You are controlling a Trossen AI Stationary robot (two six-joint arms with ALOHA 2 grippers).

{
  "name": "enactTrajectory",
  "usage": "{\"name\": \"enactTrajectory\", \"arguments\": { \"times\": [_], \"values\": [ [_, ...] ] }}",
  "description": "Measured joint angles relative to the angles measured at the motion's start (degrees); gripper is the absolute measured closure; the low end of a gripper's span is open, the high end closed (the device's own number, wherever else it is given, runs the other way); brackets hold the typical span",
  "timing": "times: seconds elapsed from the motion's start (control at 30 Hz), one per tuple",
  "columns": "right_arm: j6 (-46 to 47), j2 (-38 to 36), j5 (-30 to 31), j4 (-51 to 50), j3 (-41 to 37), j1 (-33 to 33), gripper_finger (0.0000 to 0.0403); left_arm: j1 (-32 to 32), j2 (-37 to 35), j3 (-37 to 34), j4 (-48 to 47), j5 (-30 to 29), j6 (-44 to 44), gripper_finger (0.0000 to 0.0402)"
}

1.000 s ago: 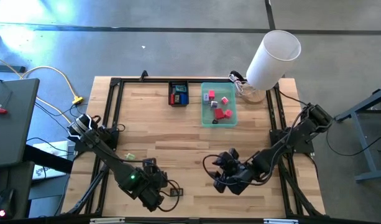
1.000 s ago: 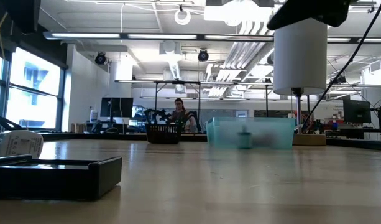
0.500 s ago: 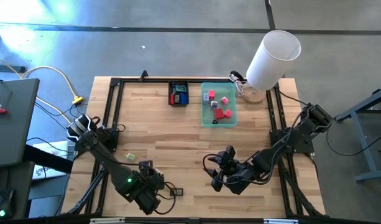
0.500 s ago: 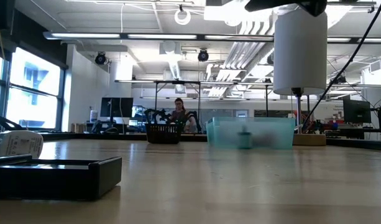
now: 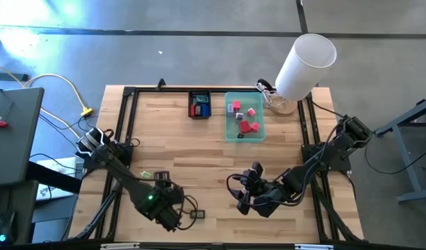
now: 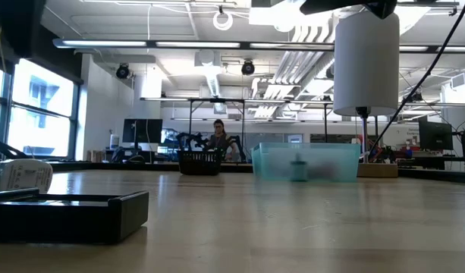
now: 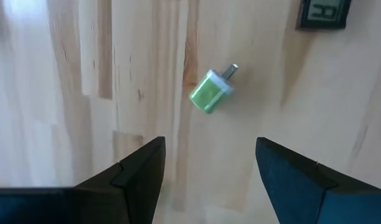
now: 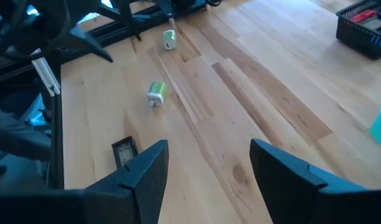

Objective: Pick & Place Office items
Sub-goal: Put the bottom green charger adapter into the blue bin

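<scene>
Several office items already lie in the teal tray (image 5: 228,132) at the desk's far edge: red and pink pieces (image 5: 244,118). The black tray (image 5: 190,102) beside it holds a red and a blue piece (image 5: 200,105). As far as the views show, at least two green items remain loose on the desk (image 5: 199,156): one green piece (image 7: 210,94) lies on the wood just ahead of the left gripper (image 7: 209,165), and a second green piece (image 8: 169,40) rests farther off toward the left rail. A small dark tile (image 8: 124,152) lies near the front edge. So the job looks partly done, with these stragglers left.

The left gripper's fingers (image 7: 137,168) are spread wide and hold nothing; they hover above the desk, apart from the green piece. The right gripper (image 8: 206,165) waits at the front right, fingers likewise released and empty.
</scene>
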Motion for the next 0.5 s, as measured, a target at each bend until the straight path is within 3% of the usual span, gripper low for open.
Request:
{"name": "enactTrajectory", "arguments": {
  "times": [0.17, 0.3, 0.5],
  "values": [
    [-2.5, 0.0, -0.3, 0.0, 0.0, 0.8, 0.0188, 0.4, 0.0, -1.1, 0.2, -2.7, 11.9, 0.0160],
    [-4.2, 0.0, -0.3, 0.0, 0.0, 1.7, 0.0188, 0.1, 0.0, -4.1, 0.6, -6.3, 15.4, 0.0160],
    [-6.9, 0.0, -0.2, 0.0, 0.0, 2.6, 0.0188, 0.1, 0.0, -9.1, 8.2, -5.8, 19.9, 0.0160]
  ]
}}
